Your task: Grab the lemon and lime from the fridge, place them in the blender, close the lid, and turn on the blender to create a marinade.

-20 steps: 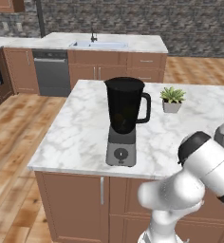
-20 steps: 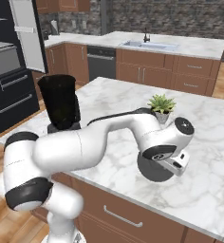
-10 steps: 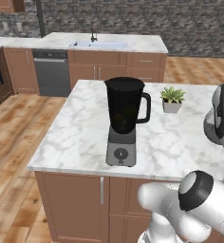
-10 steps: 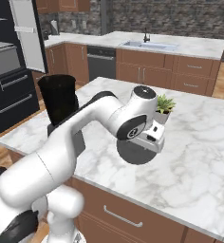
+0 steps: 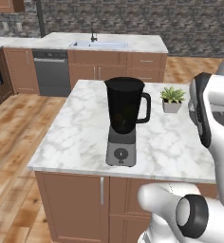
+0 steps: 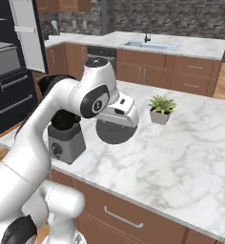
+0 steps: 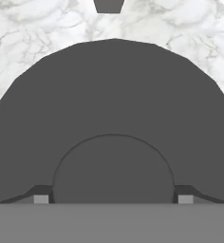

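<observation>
Jaws stood wide about the raised centre of the lid (image 7: 114, 109), carrying the dark disc (image 6: 113, 132) above the marble worktop (image 6: 181, 157), just right of the blender (image 5: 125, 118) and near the potted plant (image 6: 161, 108).

- My left base cam sits behind the arm on its left, looking forward and down over the marble island (image 5: 80, 128). The blender (image 5: 125, 118) is mid-frame with its dial toward me.
- My right base cam does the same from the other side, so I get the blender (image 6: 66, 136) from an angle at left.
- Both share the island, the potted plant (image 5: 172, 98) (image 6: 161, 108) and the sink counter (image 5: 109, 45) (image 6: 157, 45) at the back.
- The hand cam looks straight along the gripper, really close up on the lid (image 7: 112, 118), with marble showing past its rim.
</observation>
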{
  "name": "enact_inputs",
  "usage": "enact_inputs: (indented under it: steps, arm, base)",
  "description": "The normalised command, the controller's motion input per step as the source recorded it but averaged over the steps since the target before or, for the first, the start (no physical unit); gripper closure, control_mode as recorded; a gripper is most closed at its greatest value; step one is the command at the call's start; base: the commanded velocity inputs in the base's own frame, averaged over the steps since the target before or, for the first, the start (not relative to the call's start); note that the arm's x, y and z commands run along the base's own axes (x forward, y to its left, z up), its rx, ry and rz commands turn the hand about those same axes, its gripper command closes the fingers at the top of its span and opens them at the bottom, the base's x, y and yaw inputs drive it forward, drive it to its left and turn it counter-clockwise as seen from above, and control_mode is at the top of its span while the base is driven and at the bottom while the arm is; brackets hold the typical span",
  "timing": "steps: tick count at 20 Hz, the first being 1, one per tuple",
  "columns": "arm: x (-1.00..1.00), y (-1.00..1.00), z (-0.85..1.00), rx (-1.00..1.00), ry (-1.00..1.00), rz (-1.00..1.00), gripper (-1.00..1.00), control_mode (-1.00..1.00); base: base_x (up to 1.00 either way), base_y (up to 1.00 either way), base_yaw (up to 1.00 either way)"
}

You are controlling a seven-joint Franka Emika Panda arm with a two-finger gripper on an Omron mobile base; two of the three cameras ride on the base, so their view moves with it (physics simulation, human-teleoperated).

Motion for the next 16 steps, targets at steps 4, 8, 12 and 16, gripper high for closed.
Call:
enact_inputs:
  steps: [4, 8, 12, 16]
  arm:
    - [0.14, 0.45, 0.88, -0.05, 0.09, 0.00, 1.00, -1.00]
    - [0.09, 0.31, 0.66, 0.00, 0.08, -0.01, 1.00, -1.00]
    - [0.07, 0.31, 0.42, 0.03, 0.01, -0.07, 1.00, -1.00]
    - [0.15, 0.23, 0.09, 0.10, -0.01, -0.07, 1.00, -1.00]
  base:
    - [0.00, 0.00, 0.00]
    - [0.00, 0.00, 0.00]
    - [0.00, 0.00, 0.00]
    - [0.00, 0.00, 0.00]
